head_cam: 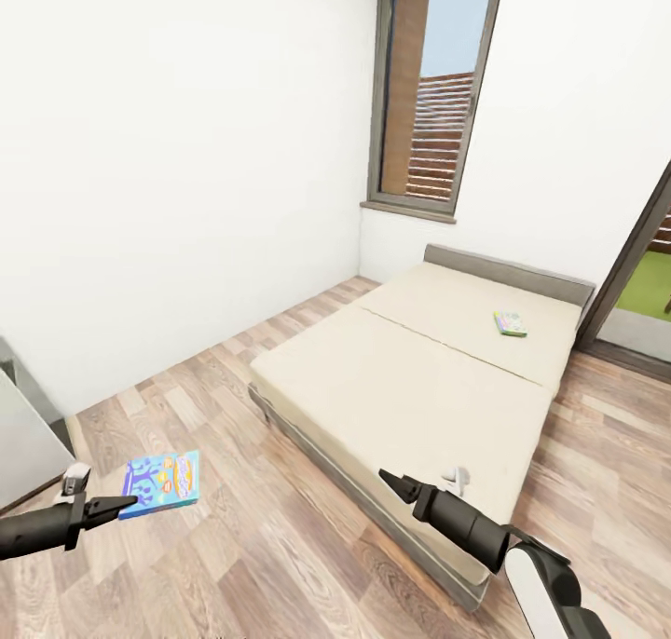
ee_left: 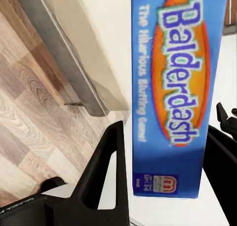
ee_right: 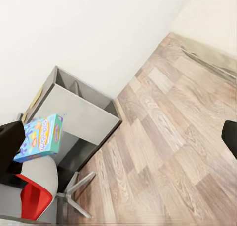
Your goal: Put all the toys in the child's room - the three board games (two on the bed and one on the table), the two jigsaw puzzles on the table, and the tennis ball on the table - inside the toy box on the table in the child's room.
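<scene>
While the left gripper (head_cam: 130, 502) clamps the blue game (head_cam: 162, 482), the right gripper's (head_cam: 391, 483) jaws stand apart, nearer the second game (head_cam: 510, 323) far right on the bed (head_cam: 391, 387).

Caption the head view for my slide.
Left gripper carries blue board game above plank floor; second game lies on the bed.

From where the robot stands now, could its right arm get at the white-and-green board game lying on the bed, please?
Probably not yet. The board game lies near the headboard, across the bed from the right gripper, which hangs over the near edge. Nothing blocks it.
</scene>
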